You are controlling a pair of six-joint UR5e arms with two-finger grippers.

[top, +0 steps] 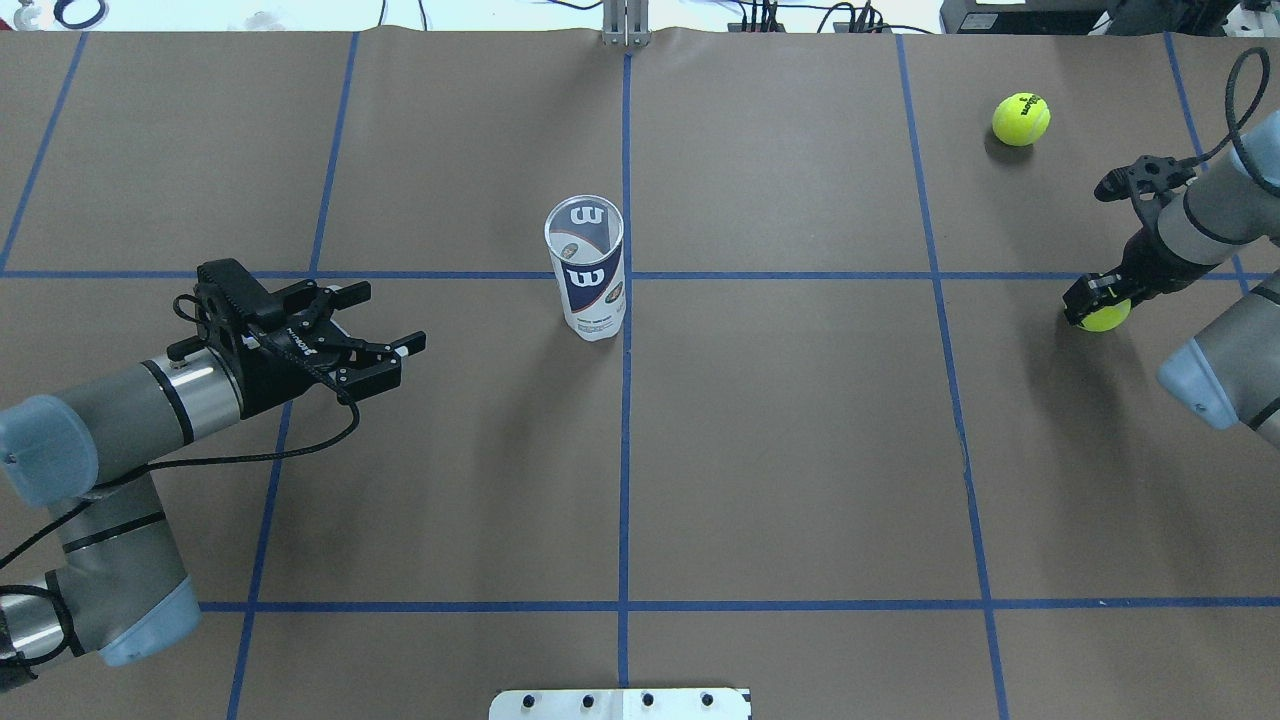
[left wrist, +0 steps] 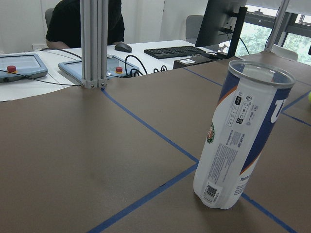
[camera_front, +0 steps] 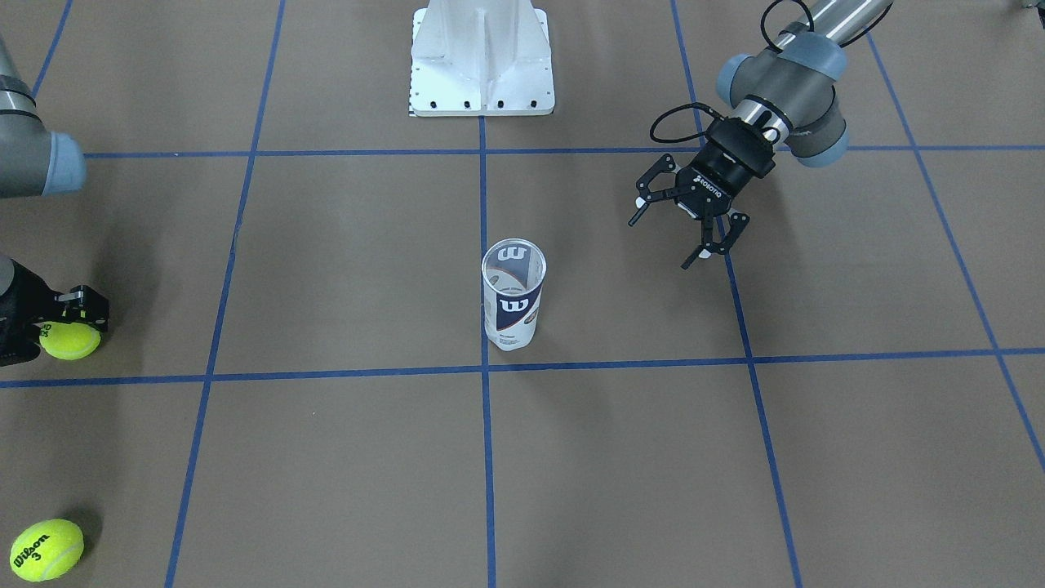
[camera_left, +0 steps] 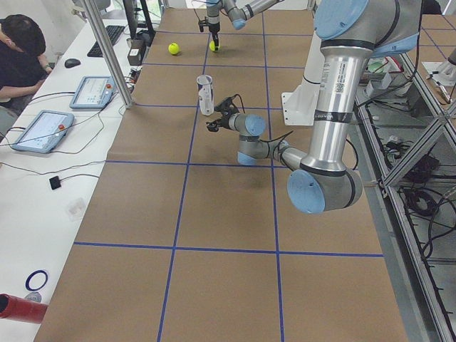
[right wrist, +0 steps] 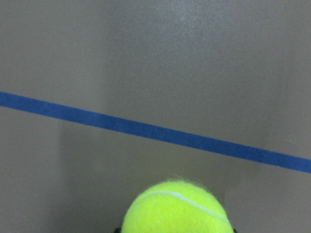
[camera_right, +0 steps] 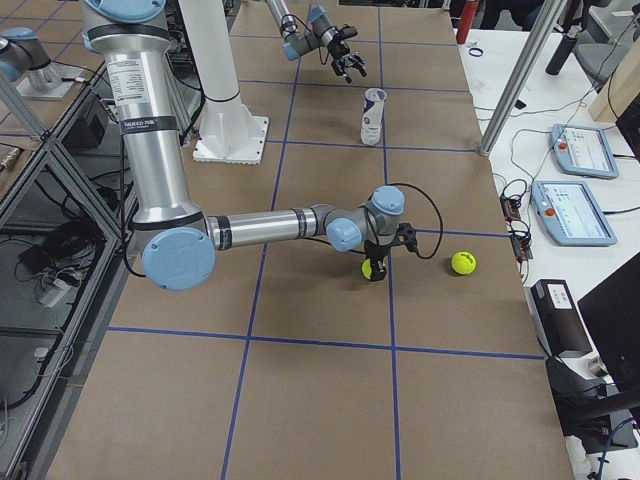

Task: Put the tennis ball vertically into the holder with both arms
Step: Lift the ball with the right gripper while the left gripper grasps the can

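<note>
The holder (camera_front: 513,294) (top: 587,268) is a clear can with a navy-and-white label. It stands upright with its mouth open, mid-table beside a blue tape line. My left gripper (camera_front: 673,233) (top: 395,318) hovers open and empty to the holder's side, fingers pointing toward it; the left wrist view shows the holder (left wrist: 243,141) close by. Near the table's far side edge, my right gripper (top: 1100,303) (camera_front: 73,322) points down, shut on a yellow tennis ball (top: 1103,317) (camera_front: 71,340) (right wrist: 175,208) low over the paper.
A second tennis ball (camera_front: 46,550) (top: 1021,119) lies loose beyond the right gripper. The white metal base (camera_front: 482,73) stands at the robot's side of the table. An aluminium post (left wrist: 95,43), tablets and a seated person (camera_left: 21,53) are along the operators' edge.
</note>
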